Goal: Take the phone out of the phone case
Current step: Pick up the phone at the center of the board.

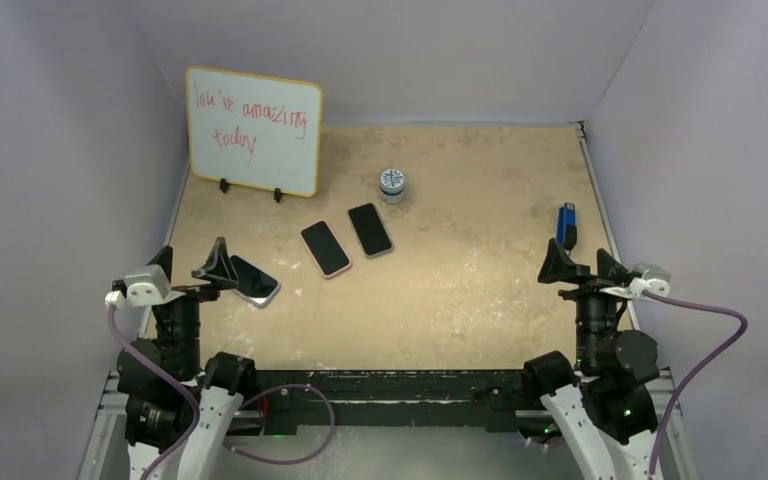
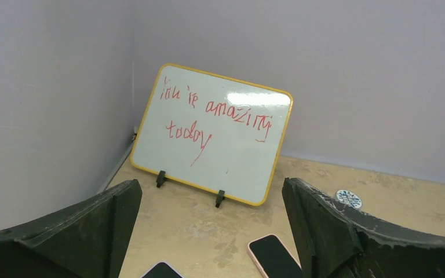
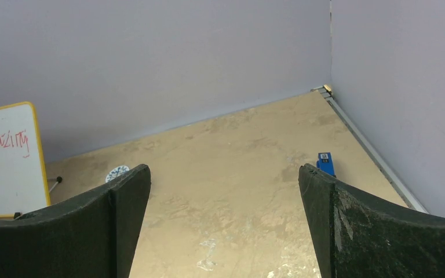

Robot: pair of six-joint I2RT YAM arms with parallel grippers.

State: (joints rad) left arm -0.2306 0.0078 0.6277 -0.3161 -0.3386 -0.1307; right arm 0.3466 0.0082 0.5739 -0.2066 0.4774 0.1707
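Three phones lie screen up on the tan table point(image 1: 460, 290). One in a pale case point(image 1: 256, 282) lies at the left, beside my left gripper's right finger. One in a pink case point(image 1: 325, 248) and one in a dark case point(image 1: 370, 229) lie side by side near the middle. My left gripper point(image 1: 192, 262) is open and empty above the table. In the left wrist view my left gripper point(image 2: 210, 191) frames the pink-cased phone point(image 2: 273, 255) and a corner of the pale-cased phone point(image 2: 161, 270). My right gripper point(image 1: 582, 262) is open and empty at the right side, and no phone shows between its fingers in the right wrist view point(image 3: 225, 174).
A whiteboard point(image 1: 253, 130) with red writing stands at the back left. A small round tin point(image 1: 392, 184) sits behind the phones. A blue object point(image 1: 566, 225) lies near the right wall, just beyond my right gripper. Walls close in three sides.
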